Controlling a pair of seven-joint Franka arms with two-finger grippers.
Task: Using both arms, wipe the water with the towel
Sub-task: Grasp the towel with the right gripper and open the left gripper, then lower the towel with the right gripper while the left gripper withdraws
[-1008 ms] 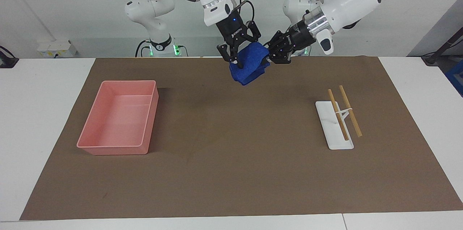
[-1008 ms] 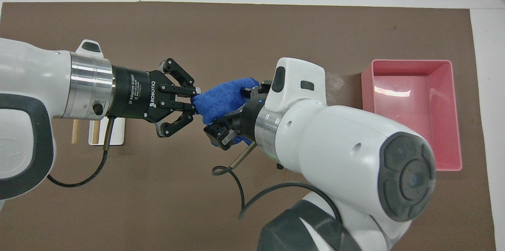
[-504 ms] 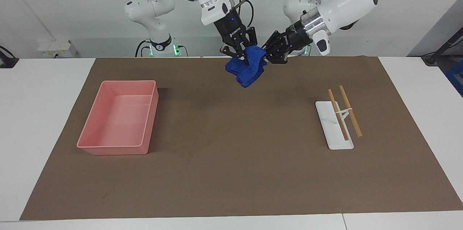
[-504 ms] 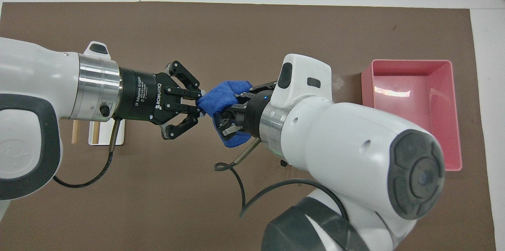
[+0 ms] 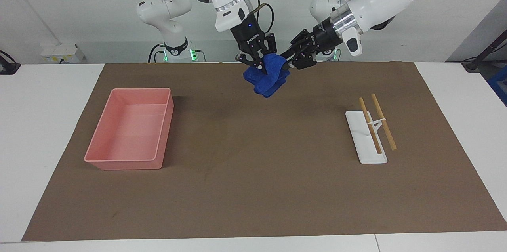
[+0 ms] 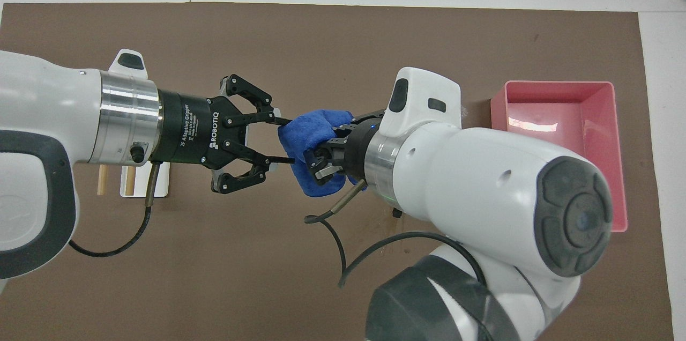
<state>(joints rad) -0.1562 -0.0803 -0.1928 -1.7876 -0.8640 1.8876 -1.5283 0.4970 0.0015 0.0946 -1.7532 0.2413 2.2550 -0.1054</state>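
Note:
The royal-blue towel (image 5: 266, 78) (image 6: 312, 134) hangs bunched up in the air over the middle of the brown mat. My right gripper (image 5: 262, 66) (image 6: 321, 163) is shut on it, pinching the folds from above. My left gripper (image 5: 286, 62) (image 6: 284, 140) is open, one fingertip on either side of the towel's end, with a visible gap between them. Both arms reach in toward the middle and nearly meet at the cloth. I cannot make out any water on the mat.
A pink tray (image 5: 119, 161) (image 6: 557, 85) stands toward the right arm's end of the mat. A white rack (image 5: 366, 155) (image 6: 161, 183) carrying two wooden sticks (image 5: 386, 129) lies toward the left arm's end. The brown mat (image 5: 253, 188) covers most of the table.
The right gripper has shut on the towel, and the left gripper, shut on it before, has opened. The towel has shifted slightly toward the right arm's end.

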